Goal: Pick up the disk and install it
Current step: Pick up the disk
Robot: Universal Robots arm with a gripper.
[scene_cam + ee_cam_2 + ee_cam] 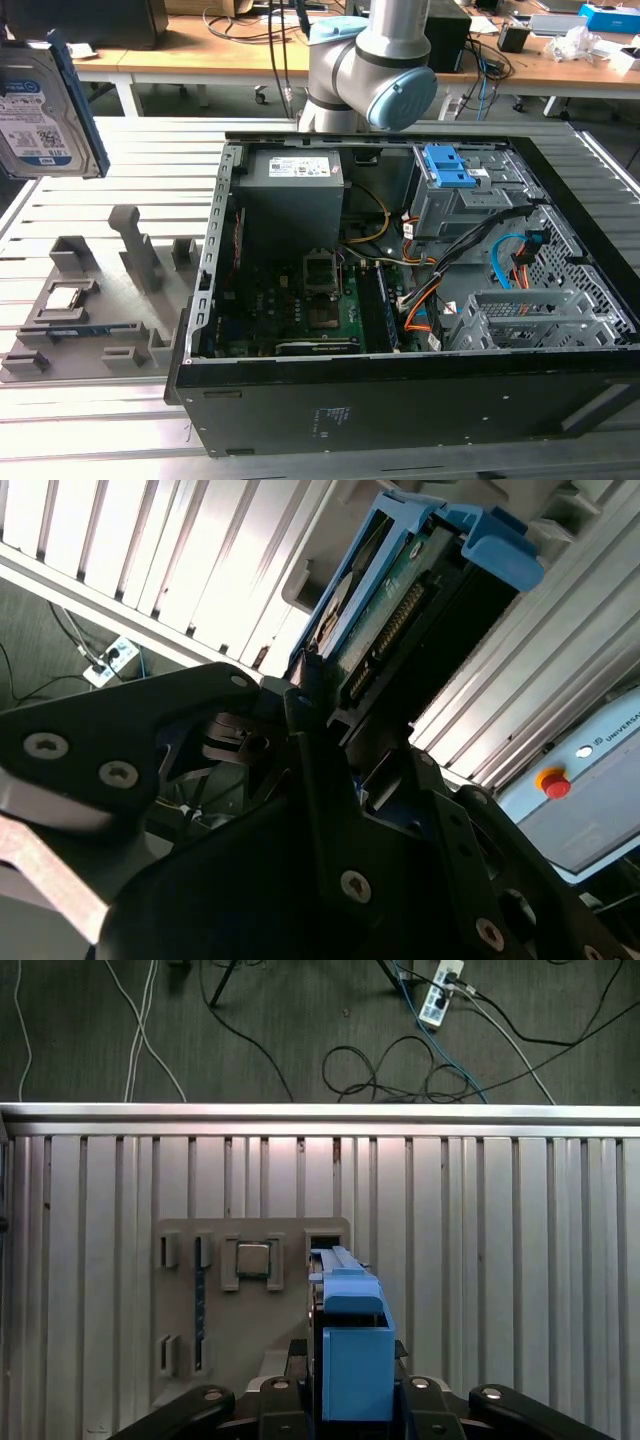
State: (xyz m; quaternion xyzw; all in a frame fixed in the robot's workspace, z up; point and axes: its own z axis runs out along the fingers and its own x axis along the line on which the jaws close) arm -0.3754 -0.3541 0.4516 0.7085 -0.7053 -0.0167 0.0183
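**Disk gripped in the air, well away from the open computer case**

The black fingers (305,742) are closed on one disk (400,610), clamping it by its blue-framed edges. Its connector row faces the second wrist view. In the exterior view the disk (45,105) hangs high at the exterior view's left, label toward the camera, above the counter and well apart from the case. One grey arm (370,70) stands behind the case.

In the first wrist view the disk (355,1345) shows edge-on over one grey holder plate (260,1320). The plate lies on the slatted metal counter (500,1260) and carries one small square chip (252,1260) in a recess.

One open computer case (400,400) lies on the counter, to the exterior view's right of the plate. Inside it are:
- one grey power supply box (290,200) with a white sticker
- one green motherboard (300,300)
- one drive cage with a blue latch (447,165)
- orange and blue cables (497,262)
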